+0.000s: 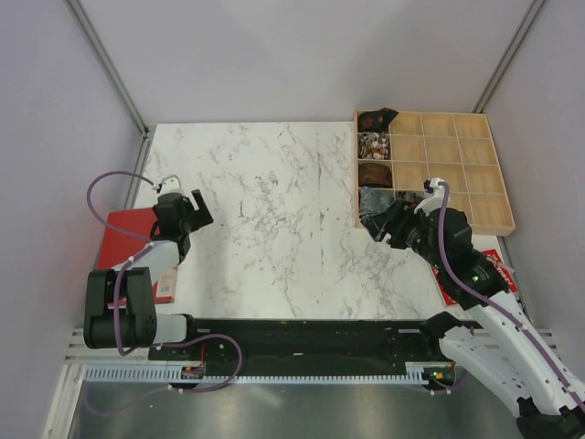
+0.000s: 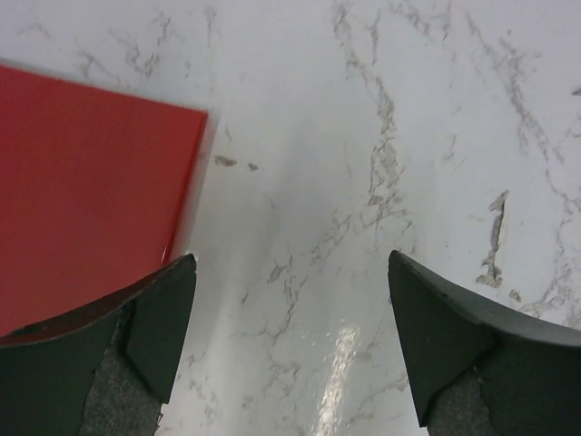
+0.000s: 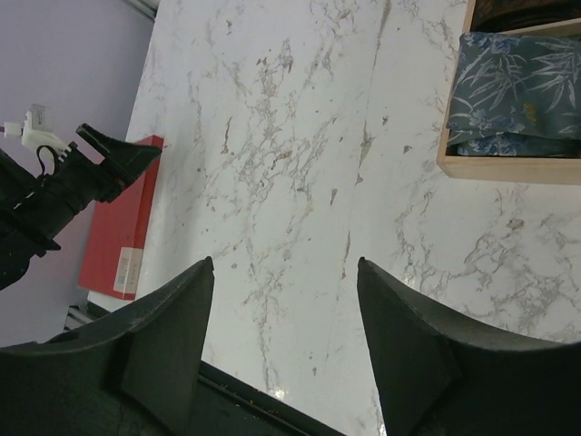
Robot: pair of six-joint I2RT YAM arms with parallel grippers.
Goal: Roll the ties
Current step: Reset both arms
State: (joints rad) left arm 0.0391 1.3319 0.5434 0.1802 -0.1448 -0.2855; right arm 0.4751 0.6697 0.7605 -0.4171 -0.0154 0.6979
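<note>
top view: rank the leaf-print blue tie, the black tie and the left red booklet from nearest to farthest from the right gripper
From the right gripper:
1. leaf-print blue tie: wooden tray, near-left compartment
2. black tie: tray's far-left corner
3. red booklet: far across, at the left edge

A white marbled worktop point(image 1: 274, 210) fills the space between the two hands. A red booklet point(image 2: 82, 182) lies flat on it just to the left of the left hand point(image 2: 290, 263), its corner close by that hand's left finger. A wooden tray point(image 1: 471, 151) of square compartments rests on the worktop ahead and to the right of the right hand point(image 3: 283, 268). A second red printed booklet point(image 1: 501, 274) lies behind that hand, partly hidden under the arm.
</note>
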